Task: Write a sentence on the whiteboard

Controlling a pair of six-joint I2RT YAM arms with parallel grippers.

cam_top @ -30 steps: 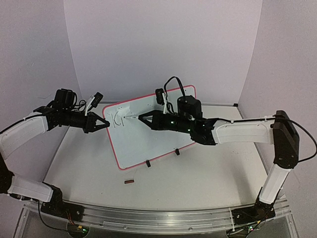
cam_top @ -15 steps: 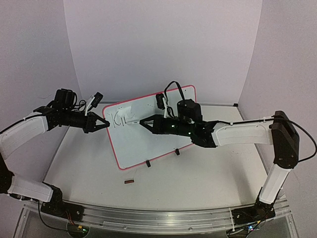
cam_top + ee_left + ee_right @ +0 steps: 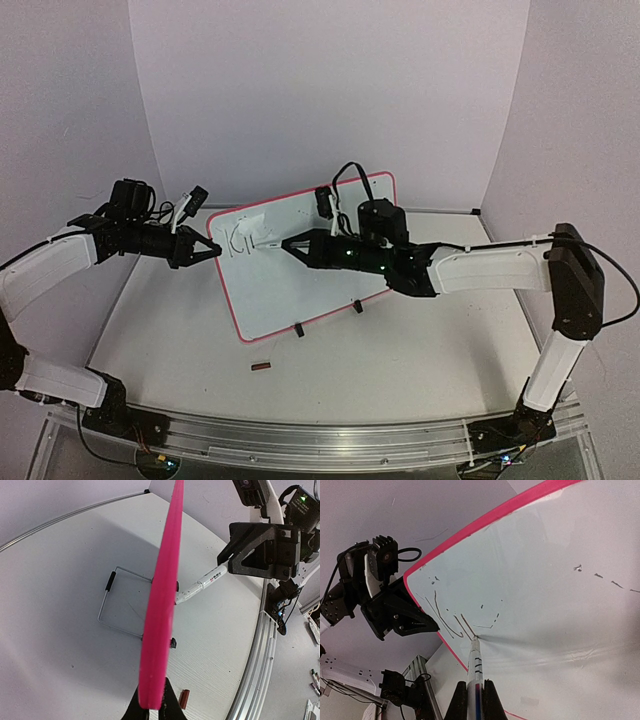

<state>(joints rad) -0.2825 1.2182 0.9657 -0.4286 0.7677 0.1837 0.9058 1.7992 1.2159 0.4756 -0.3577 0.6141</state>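
Observation:
The whiteboard (image 3: 310, 270), glossy white with a thin red rim, stands tilted on the table on two small black clip feet. My left gripper (image 3: 212, 250) is shut on its left rim (image 3: 162, 605), pinched between the fingers (image 3: 172, 705). My right gripper (image 3: 290, 245) is shut on a white marker (image 3: 476, 670), whose tip touches the board face. Of the sentence (image 3: 447, 617), only a few thin dark strokes show near the board's upper left corner (image 3: 240, 240). In the left wrist view the marker (image 3: 202, 582) meets the board from the right.
A small dark red marker cap (image 3: 261, 367) lies on the table in front of the board, also seen as the cap (image 3: 184, 698) near the rail. A wire stand (image 3: 120, 605) props the board from behind. A metal rail (image 3: 320, 440) runs along the near edge.
My right arm has shifted slightly right and lower, and the marker tip has drawn another short stroke beside the first letter. The left arm and the board have stayed still.

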